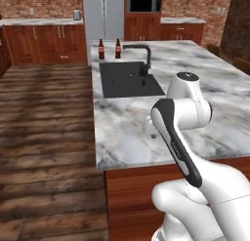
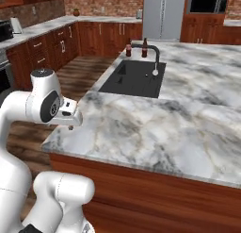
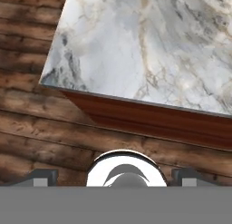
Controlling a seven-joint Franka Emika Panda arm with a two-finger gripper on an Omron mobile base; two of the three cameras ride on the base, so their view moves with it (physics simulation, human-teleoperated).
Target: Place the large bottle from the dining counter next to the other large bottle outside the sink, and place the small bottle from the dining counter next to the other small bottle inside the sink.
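Two tall dark bottles with red labels, one large bottle (image 1: 101,49) (image 2: 128,49) and the other (image 1: 117,48) (image 2: 144,47), stand side by side on the marble just beyond the far edge of the black sink (image 1: 128,80) (image 2: 134,79). Both small bottles are out of view. My gripper (image 2: 70,126) (image 3: 114,177) hangs open over the near corner of the dining counter (image 1: 127,132) (image 3: 136,46), pointing down at its edge and the floor. Nothing lies between its fingertips (image 3: 41,177).
A black gooseneck faucet (image 1: 144,57) (image 2: 153,55) rises at the sink's right side. Wooden floor (image 1: 44,137) runs left of the island. Brown cabinets (image 1: 44,42) and a steel fridge (image 1: 103,13) line the back wall.
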